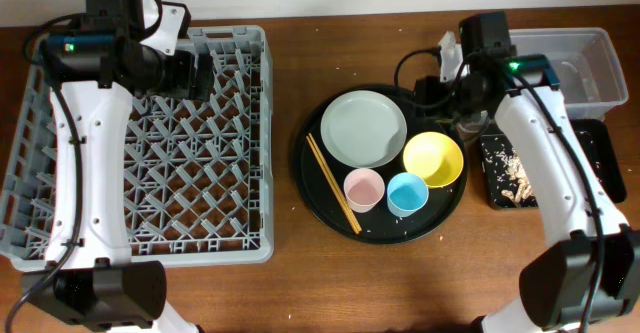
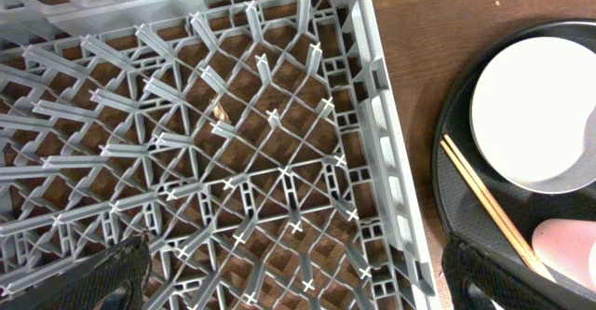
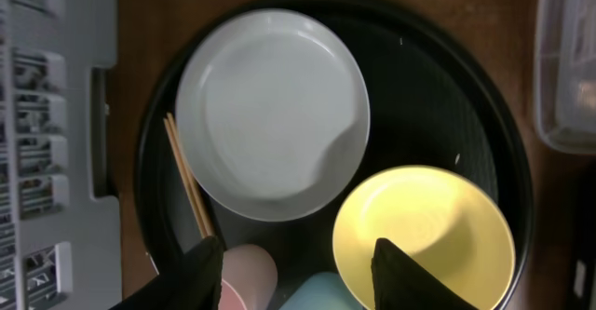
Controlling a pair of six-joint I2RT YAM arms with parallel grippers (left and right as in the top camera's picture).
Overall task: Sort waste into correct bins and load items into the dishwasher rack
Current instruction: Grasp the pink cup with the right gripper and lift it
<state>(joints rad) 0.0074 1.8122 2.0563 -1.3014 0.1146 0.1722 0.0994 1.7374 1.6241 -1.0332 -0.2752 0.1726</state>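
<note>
Even, bright light and soft shadows; the right wrist view is dimmer, shadow crossing the plate [image 3: 270, 114].

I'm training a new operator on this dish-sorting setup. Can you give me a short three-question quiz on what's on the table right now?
1. True or false: the plate lies on the round black tray, not in the dishwasher rack.
2. Where are the food scraps? A) on the plate B) in the shallow black rectangular tray C) in the dishwasher rack
3. Which cup stands nearest the chopsticks?
Key: 1 true; 2 B; 3 the pink cup.
</note>
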